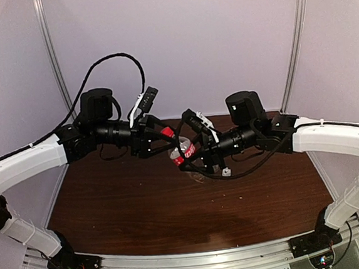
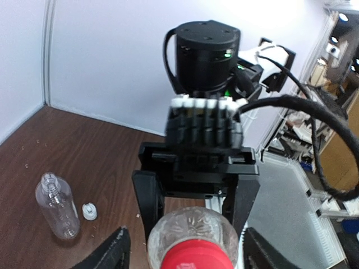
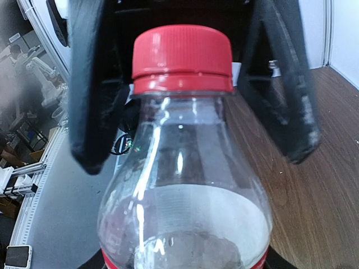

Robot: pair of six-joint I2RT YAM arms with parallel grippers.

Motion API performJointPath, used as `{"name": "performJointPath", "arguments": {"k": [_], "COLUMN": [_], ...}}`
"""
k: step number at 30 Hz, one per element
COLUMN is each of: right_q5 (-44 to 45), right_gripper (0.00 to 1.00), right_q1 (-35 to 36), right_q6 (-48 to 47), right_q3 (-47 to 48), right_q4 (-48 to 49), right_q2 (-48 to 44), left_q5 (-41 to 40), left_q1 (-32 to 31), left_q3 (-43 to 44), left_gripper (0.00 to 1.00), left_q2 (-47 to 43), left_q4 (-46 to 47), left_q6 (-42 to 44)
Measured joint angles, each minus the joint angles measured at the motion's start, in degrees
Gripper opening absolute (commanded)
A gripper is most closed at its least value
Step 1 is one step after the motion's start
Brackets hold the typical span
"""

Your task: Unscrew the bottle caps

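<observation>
A small clear bottle [image 1: 184, 150] with a red label band hangs in the air between both arms. My right gripper [image 2: 193, 221] is shut on its body, one black finger [image 2: 148, 202] on each side. The red cap [image 3: 182, 59] sits on the neck. My left gripper [image 1: 164, 136] is open, and its fingers [image 3: 90, 106] stand either side of the cap without touching it. A second clear bottle [image 2: 56, 206] stands uncapped on the table, with its white cap [image 2: 90, 210] beside it.
Below the held bottle is the brown table [image 1: 173, 204], scattered with small crumbs. Pale walls close the back and the left side. Black cables [image 1: 233, 171] hang under my right wrist, and a cable loop [image 1: 116, 61] arches over my left arm.
</observation>
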Motion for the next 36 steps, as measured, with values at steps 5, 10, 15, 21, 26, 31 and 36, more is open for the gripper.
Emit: {"name": "performJointPath", "arguments": {"k": [5,10,15,21,26,31,36], "right_q5": [-1.9,-4.2,-6.3,-7.6,-7.9,-7.9,-7.9], "right_gripper": [0.40,0.40,0.39,0.39,0.38,0.37,0.36], "right_q1": [0.0,0.0,0.1,0.4,0.4,0.4,0.4], "right_q6": [2.9,5.7,8.0,9.4,9.7,10.3,10.4], "right_q3": [-2.4,-4.2,-4.8,-5.2,-5.2,-5.2,-5.2], "right_q4": [4.4,8.7,12.5,14.7,15.4,15.9,16.0], "right_q2": [-0.9,-1.6,-1.7,-1.8,-1.9,-1.9,-1.9], "left_q5": [-0.2,0.2,1.1,2.9,4.0,4.7,4.7], "left_q1": [0.0,0.0,0.0,0.0,0.0,0.0,0.0], "left_q3": [-4.3,-6.0,-6.5,-6.6,-6.6,-6.6,-6.7], "left_gripper": [0.95,0.94,0.82,0.63,0.52,0.38,0.18], "left_q2": [-2.2,-4.4,-4.6,-3.2,-2.7,-2.5,-2.2], "left_q4": [7.0,13.4,20.4,26.7,28.4,28.8,29.2], "left_q6": [-2.7,-5.0,-10.0,-16.7,-19.0,-19.7,-19.8]}}
